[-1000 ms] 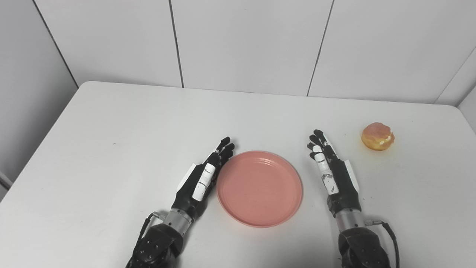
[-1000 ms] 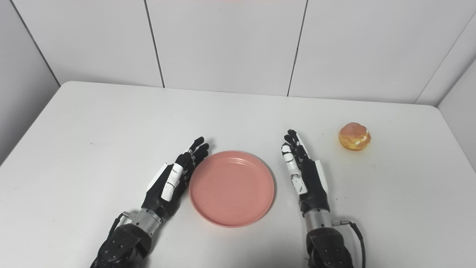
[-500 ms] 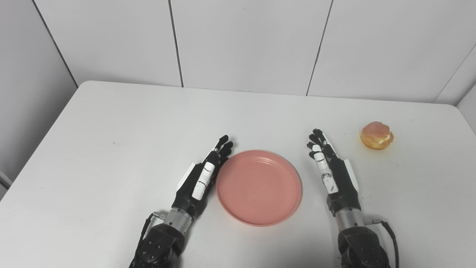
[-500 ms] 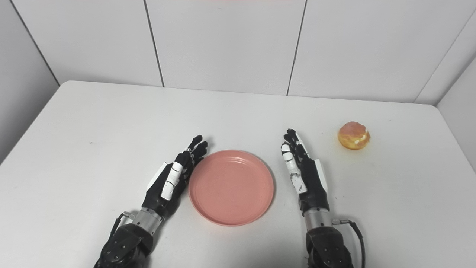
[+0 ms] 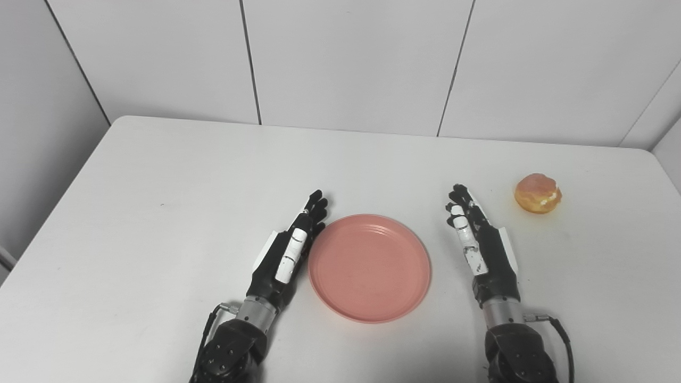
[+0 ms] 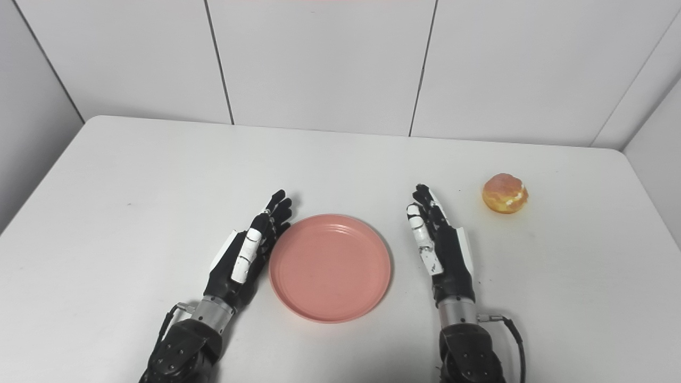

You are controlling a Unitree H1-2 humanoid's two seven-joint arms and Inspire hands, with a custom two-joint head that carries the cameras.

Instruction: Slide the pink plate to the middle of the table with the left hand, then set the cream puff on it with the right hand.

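Note:
The pink plate [image 5: 370, 267] lies flat on the white table [image 5: 186, 175], near the front middle. My left hand [image 5: 287, 252] rests edge-up just left of the plate's rim, fingers straight and together, holding nothing. My right hand [image 5: 479, 244] stands the same way to the right of the plate, a small gap from its rim, fingers extended and empty. The cream puff [image 5: 538, 193], golden with a pinkish top, sits on the table beyond and to the right of the right hand, well apart from it.
White panelled walls [image 5: 351, 58] close off the table's far edge and both sides. The table's right edge runs well away from the cream puff. Bare tabletop stretches to the left and behind the plate.
The left hand has drawn slightly left, away from the plate's rim. The right hand has shifted a little to the right toward the cream puff. Plate and puff have stayed put.

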